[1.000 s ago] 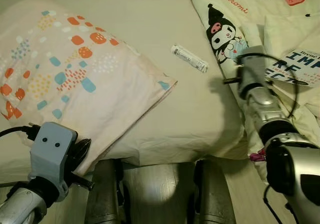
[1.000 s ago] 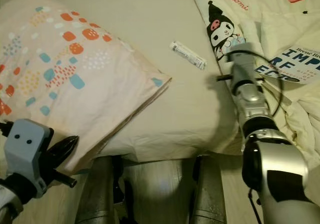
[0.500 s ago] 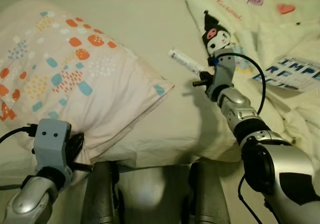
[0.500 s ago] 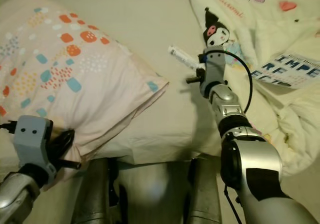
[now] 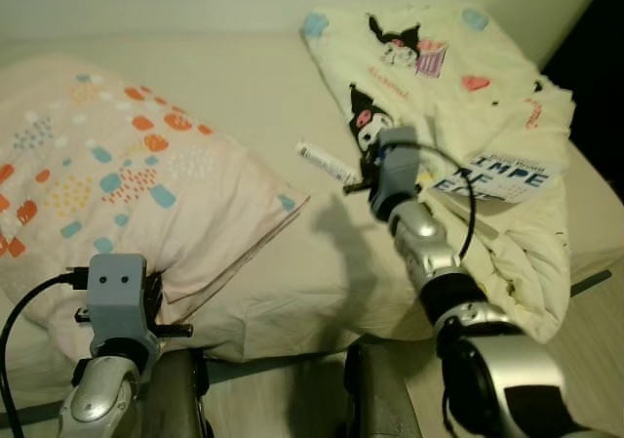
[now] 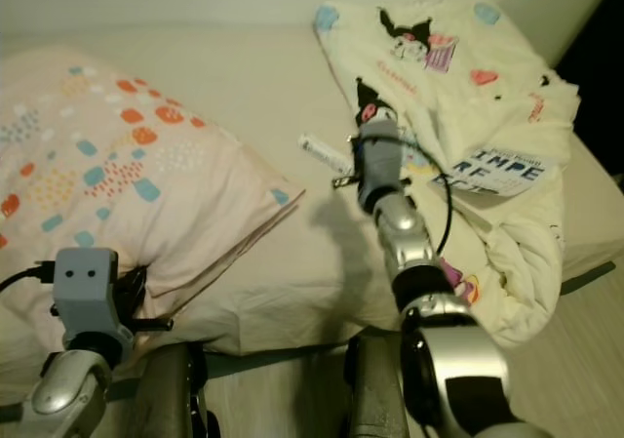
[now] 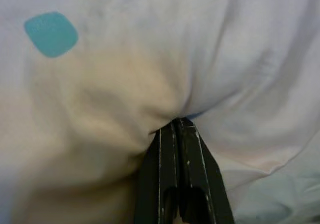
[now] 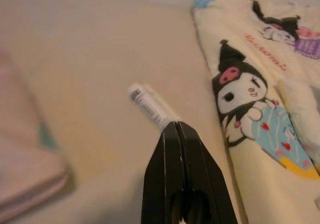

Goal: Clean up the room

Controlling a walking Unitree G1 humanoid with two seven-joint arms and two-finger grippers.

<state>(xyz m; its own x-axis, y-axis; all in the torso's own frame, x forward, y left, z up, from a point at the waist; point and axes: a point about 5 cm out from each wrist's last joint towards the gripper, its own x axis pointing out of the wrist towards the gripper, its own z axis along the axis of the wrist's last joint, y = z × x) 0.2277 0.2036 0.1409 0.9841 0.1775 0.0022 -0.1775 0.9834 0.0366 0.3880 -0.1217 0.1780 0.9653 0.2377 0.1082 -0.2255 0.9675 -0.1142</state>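
Swinging in from the quilt side, the right tool [image 8: 176, 125] has crossed over to the tube [image 5: 327, 163] and now sits right at its near end, where a second ago it hung over by the book. The camera has also lifted, so more of the bed shows. That tube, white with print along it, lies flat on the sheet [image 5: 244, 87] between the pillow [image 5: 107, 165] and the cartoon-print quilt [image 5: 458, 106], slanted across the gap. From the right wrist view the two black fingers are pressed together, tips just over the tube's near end and hiding it; I cannot tell whether they touch it.

Down at the bed's near edge the left tool [image 7: 179, 129] is closed too, its tips nosed into a fold of the pillow's cover, and whether it pinches cloth I cannot say.

Trouble from here looks likely if the right fingers stay shut: pushing forward would only roll or skid the tube along the soft sheet, perhaps under the quilt's edge. They would need to part first and straddle it crosswise. The wrist cable [image 5: 458, 170] loops close above the quilt and a book [image 5: 507, 177] lying on it, and could snag either.
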